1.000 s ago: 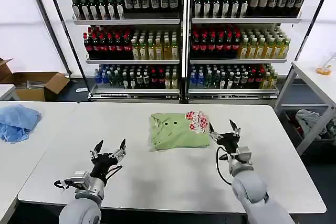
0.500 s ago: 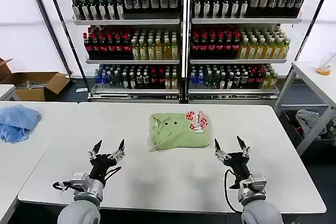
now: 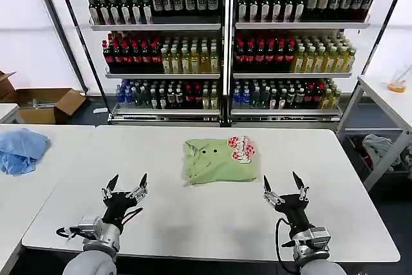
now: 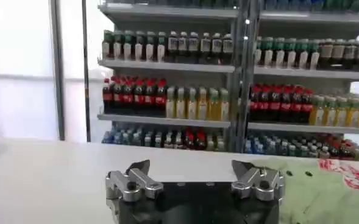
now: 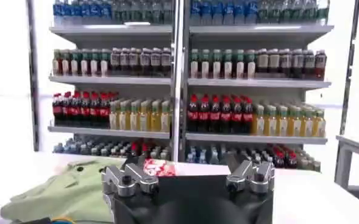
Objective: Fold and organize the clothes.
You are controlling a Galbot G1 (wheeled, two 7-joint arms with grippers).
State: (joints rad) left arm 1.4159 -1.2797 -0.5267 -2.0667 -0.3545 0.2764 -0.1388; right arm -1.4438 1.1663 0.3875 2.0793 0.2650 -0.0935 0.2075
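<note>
At twelve o'clock on the white table (image 3: 193,223), the green T-shirt (image 3: 219,161) is lying folded. Both the left gripper (image 3: 125,185) at eight and right gripper (image 3: 284,185) at four are hovering spread-fingered; folding looks finished, only tidying possibly left.

Light green T-shirt (image 3: 219,161), red-and-white print, small dark dots

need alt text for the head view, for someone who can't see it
A folded light green T-shirt with a red-and-white print lies mid-table on a white table. The left gripper and right gripper hover open near the table's front edge, apart from the shirt. Shelves of bottled drinks stand behind.
</note>
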